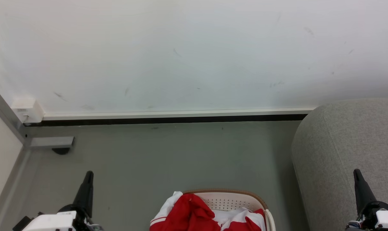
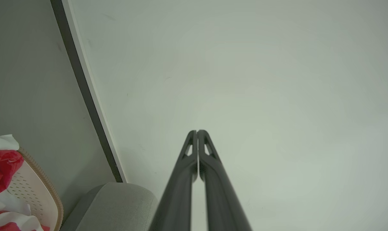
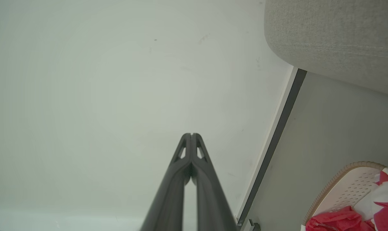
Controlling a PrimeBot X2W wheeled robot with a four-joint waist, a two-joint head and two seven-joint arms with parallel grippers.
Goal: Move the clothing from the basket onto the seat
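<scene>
Red and white clothing point(image 1: 194, 211) lies heaped in the cream basket point(image 1: 232, 200) at the bottom centre of the head view, spilling over its left rim. The grey seat point(image 1: 344, 150) stands at the right, beside the basket. My left gripper point(image 1: 89, 175) sits at the lower left, shut and empty, well left of the basket. My right gripper point(image 1: 357, 173) is at the lower right in front of the seat, shut and empty. In the left wrist view the left gripper point(image 2: 197, 131) points at the wall, with the basket point(image 2: 36, 189) and clothing point(image 2: 3, 166) at the lower left. The right gripper point(image 3: 191, 134) also faces the wall.
A white wall with a skirting board point(image 1: 174, 114) runs behind the grey floor point(image 1: 168, 154). A metal frame post point(image 1: 4, 112) with a white box point(image 1: 27, 110) stands at the left. The seat point(image 3: 335, 38) fills the right wrist view's top right, the basket point(image 3: 344, 186) its lower right.
</scene>
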